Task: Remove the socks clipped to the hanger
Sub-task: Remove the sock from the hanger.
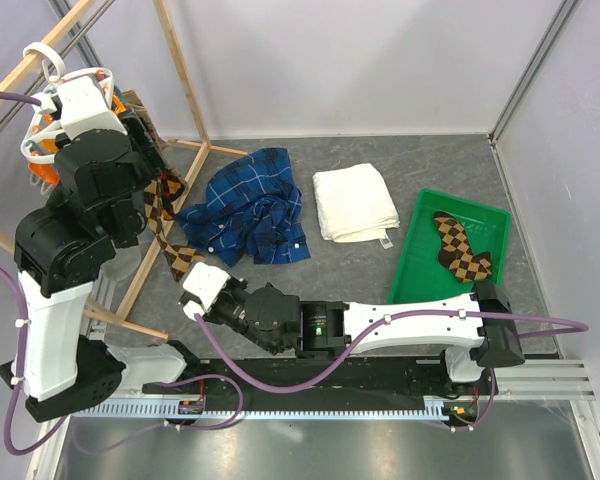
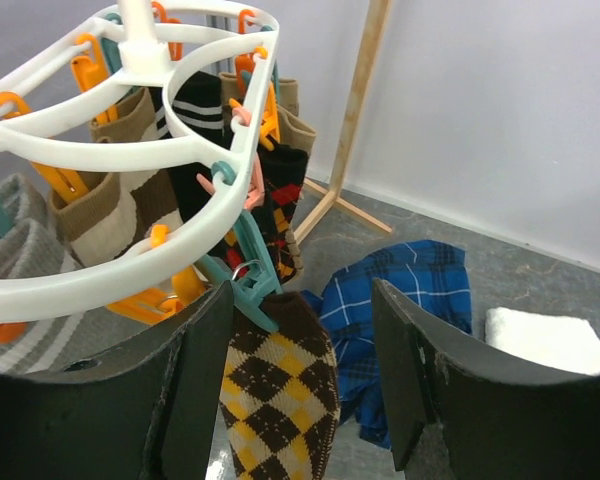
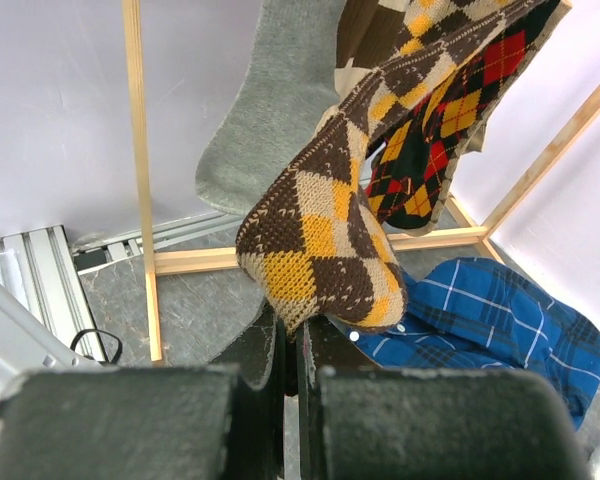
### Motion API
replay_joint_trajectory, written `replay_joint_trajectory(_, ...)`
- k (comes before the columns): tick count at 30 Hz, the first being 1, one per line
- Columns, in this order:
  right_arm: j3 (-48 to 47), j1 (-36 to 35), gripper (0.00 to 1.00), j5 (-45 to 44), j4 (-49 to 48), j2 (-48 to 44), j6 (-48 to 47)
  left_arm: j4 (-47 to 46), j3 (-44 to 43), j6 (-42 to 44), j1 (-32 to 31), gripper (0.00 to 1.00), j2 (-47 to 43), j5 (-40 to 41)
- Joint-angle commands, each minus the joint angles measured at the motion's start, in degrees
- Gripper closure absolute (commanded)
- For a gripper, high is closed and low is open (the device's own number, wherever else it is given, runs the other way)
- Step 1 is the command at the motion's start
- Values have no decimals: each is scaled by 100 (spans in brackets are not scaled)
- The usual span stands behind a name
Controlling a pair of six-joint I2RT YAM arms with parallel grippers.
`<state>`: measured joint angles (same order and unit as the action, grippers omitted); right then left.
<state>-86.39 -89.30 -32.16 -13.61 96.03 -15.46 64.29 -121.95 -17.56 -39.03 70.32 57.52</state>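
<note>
- Left gripper (image 2: 300,330) fills the bottom of the left wrist frame, with its jaws part open and nothing gripped between the pads.
- Between its dark fingers (image 2: 195,380) hangs the brown-and-yellow argyle sock (image 2: 275,395), cuff uppermost and clear of both pads.
- The teal clothespin (image 2: 242,268) biting that cuff sits at frame centre, just above the finger gap and slightly left of its midline.
- That clothespin dangles from the rim of the hanger (image 2: 90,150), which takes up the upper left of the frame.
- Sock long axis, left wrist view: it runs from the clothespin straight down through the finger gap to the bottom edge.
- Sock long axis, right wrist view: it runs from upper right down to lower centre, toe lowest.
- My right gripper (image 3: 290,365) is at the bottom centre of its frame, jaws closed.
- The sock toe meets the seam between the right fingers and appears to be nipped there. The contact lies in shadow, so I cannot confirm it.
- Arm allocation: my left arm is nearer the clothespin and my right arm is nearer the toe.
- Judgement: the left gap must rise slightly toward upper left so the pads bracket the clothespin rather than the sock body.
- Other socks are clipped round the hanger rim, including a black-and-red argyle sock (image 2: 280,215) just behind the clothespin.
</note>
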Motion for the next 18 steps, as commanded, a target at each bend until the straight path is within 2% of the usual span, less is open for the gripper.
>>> replay_joint_trajectory(1, -141, -35, 100, 8, -90, -172, 0, 13, 13, -20, 9, 36, 78, 488)
replay_joint_trajectory(12, -211, -35, 100, 105, -143, -111, -79, -355, -22, 613, 26, 36, 324, 1086)
replay_joint_trajectory(18, -36, -35, 100, 87, -255, -207, -80, -769, 338, 1000, 53, 37, 306, 1279)
